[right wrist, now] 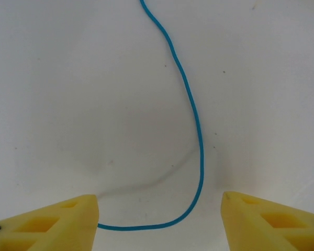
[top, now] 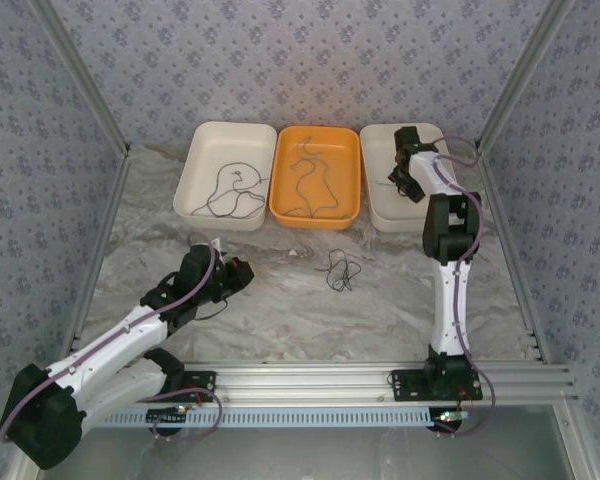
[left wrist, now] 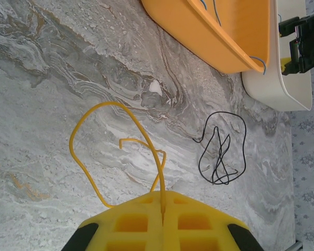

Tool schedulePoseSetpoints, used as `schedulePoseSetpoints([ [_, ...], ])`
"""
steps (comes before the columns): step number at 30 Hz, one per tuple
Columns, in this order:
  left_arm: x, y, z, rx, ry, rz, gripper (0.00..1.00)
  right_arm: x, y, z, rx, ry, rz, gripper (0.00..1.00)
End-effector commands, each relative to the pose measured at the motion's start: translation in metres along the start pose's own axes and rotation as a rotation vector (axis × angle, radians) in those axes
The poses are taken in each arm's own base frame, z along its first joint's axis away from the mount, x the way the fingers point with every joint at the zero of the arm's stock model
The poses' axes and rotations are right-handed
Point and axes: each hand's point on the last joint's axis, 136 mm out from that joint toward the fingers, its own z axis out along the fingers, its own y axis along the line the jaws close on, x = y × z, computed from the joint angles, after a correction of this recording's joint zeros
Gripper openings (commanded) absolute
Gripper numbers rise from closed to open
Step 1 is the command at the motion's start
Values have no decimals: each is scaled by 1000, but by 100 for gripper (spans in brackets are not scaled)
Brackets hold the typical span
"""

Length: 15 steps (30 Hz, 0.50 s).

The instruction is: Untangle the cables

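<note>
We see L gripper (left wrist: 161, 205) pinched shut on yellow cable (left wrist: 111, 103); R gripper (right wrist: 159, 203) wide open over white tray (right wrist: 68, 78), blue cable (right wrist: 191, 99) lying btwn its jaws.

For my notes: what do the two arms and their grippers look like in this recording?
The left arm and right arm have white links, black joints and black bases. A thin purple cable runs along each. The left gripper and right gripper have yellow fingers with rectangular recesses moulded in.
</note>
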Motion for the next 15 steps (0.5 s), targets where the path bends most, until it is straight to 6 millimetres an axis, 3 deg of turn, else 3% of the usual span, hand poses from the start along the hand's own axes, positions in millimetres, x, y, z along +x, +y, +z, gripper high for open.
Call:
schedulePoseSetpoints([
  [1, -7, -12, -1, 30, -26, 17, 0, 6, -14, 0, 102, -8, 14, 55],
  [4, -7, -12, -1, 30, -26, 18, 0, 9, -14, 5, 110, 5, 21, 51],
  [10, -7, -11, -2, 28, -27, 19, 0, 16, -7, 16, 88, 36, 14, 18],
  [13, -6, -10, -1, 25, -27, 19, 0, 15, -1, 11, 67, 34, 14, 0],
  [15, -6, -9, -1, 24, -27, 19, 0, 9, 6, -2, 47, -10, -9, 0],
])
